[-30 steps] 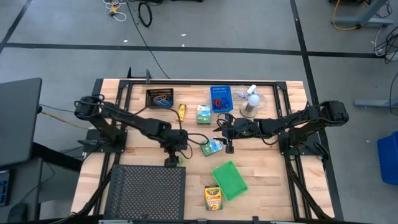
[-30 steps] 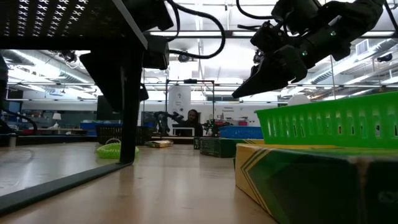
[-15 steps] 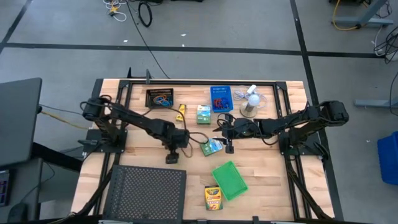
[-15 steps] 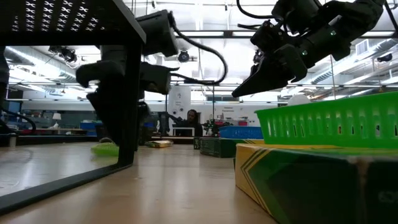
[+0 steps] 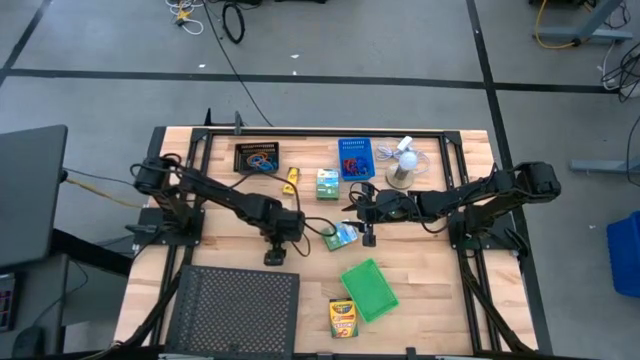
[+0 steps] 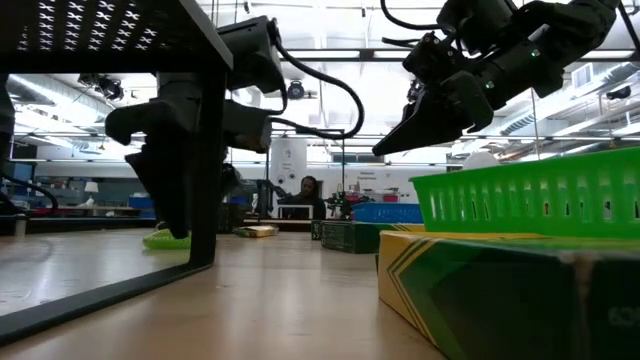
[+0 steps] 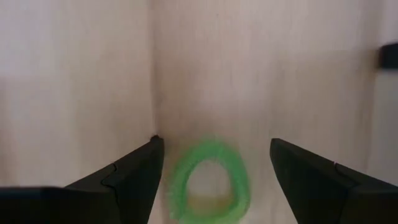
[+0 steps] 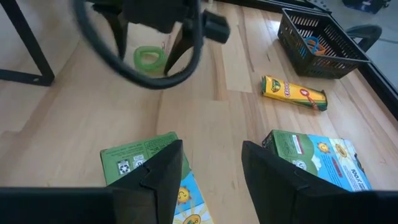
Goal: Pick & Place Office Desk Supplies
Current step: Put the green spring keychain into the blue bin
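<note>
Left gripper (image 7: 211, 155) over the bare wood near the table's middle, jaws wide and empty, straddling a green rubber-band loop (image 7: 210, 182) lying flat on the boards; seemingly lined up so that each finger comes down on either side of the ring. Loop soft, thin-walled, roughly oval, hollow in the middle, likely to squash and slip when pinched. In the low view, same loop (image 6: 165, 238) on the table beside the dark finger, nothing lifted yet.

Right gripper (image 8: 208, 165) hanging above a green-white small box (image 8: 146, 163) near the table's centre, jaws apart and holding nothing, parked clear of the left arm's work. Second green-white small box (image 8: 317, 158) just beside, printed card, flat faces, sharp corners. Small yellow box (image 8: 293, 92) lying on its side farther off, smooth and long. Black bin (image 8: 317, 38) at the far edge, open mesh walls, coloured loops inside. Blue bin (image 5: 354, 158) along the same edge, likewise latticed. Green bin (image 5: 369, 289) tilted near the front, ribbed plastic, touching the yellow crayon box (image 5: 343, 318). Large black mesh tray (image 5: 236, 310) at the front left corner.
</note>
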You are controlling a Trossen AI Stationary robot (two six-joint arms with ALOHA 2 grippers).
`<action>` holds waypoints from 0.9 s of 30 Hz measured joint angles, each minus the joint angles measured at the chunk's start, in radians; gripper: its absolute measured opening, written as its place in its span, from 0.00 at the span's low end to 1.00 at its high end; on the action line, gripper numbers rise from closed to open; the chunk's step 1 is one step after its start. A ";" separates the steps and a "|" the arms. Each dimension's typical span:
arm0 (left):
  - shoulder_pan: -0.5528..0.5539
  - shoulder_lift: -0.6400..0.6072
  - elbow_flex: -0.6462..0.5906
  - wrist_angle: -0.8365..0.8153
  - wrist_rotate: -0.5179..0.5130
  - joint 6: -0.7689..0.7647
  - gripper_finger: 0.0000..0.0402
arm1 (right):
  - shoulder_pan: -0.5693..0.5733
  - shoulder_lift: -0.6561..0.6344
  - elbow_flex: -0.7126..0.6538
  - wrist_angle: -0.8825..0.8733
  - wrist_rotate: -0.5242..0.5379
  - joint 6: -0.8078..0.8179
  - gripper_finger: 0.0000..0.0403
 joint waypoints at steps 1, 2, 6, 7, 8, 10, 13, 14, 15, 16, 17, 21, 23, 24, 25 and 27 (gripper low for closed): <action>0.000 -0.012 0.002 -0.017 -0.003 0.000 0.75 | 0.000 0.000 0.000 0.000 0.000 0.000 0.43; 0.000 -0.023 0.010 -0.021 -0.003 0.000 0.75 | 0.000 0.000 0.000 0.000 0.000 0.000 0.43; -0.001 -0.048 0.038 -0.074 -0.040 0.007 0.75 | 0.000 0.000 0.000 0.000 0.000 0.002 0.43; -0.001 -0.047 0.038 -0.094 -0.053 0.009 0.75 | 0.000 0.000 0.000 0.000 0.000 0.004 0.43; 0.000 -0.045 0.038 -0.097 -0.059 0.014 0.75 | 0.000 0.000 0.000 0.000 0.000 0.004 0.43; 0.002 -0.047 0.039 -0.091 -0.063 0.019 0.75 | 0.000 0.000 0.000 0.000 0.000 0.004 0.43; 0.002 -0.040 0.038 -0.088 -0.069 0.027 0.75 | 0.000 0.000 0.000 0.001 0.000 0.004 0.43; 0.001 -0.039 0.037 -0.088 -0.078 0.028 0.75 | 0.000 0.000 0.000 0.001 0.000 0.004 0.43; 0.001 -0.039 0.037 -0.090 -0.089 0.033 0.75 | 0.000 0.000 0.000 0.001 0.000 0.004 0.43; 0.001 -0.040 0.037 -0.090 -0.096 0.040 0.75 | 0.000 0.000 0.000 0.001 0.000 0.004 0.43; 0.001 -0.040 0.037 -0.090 -0.102 0.043 0.75 | 0.000 0.000 0.000 0.001 0.000 0.004 0.43; 0.002 -0.040 0.037 -0.104 -0.123 0.050 0.75 | 0.000 0.000 0.000 0.002 0.000 0.000 0.43; 0.002 -0.037 0.037 -0.118 -0.137 0.051 0.75 | 0.000 0.000 0.000 0.002 0.000 0.001 0.43; 0.005 -0.035 0.037 -0.119 -0.138 0.051 0.75 | 0.000 0.000 0.000 0.002 0.000 0.001 0.43; 0.007 -0.034 0.037 -0.127 -0.137 0.052 0.75 | 0.000 0.000 0.000 0.002 0.000 0.001 0.43; 0.008 -0.026 0.037 -0.129 -0.135 0.053 0.75 | 0.000 0.000 0.000 0.003 0.000 0.001 0.43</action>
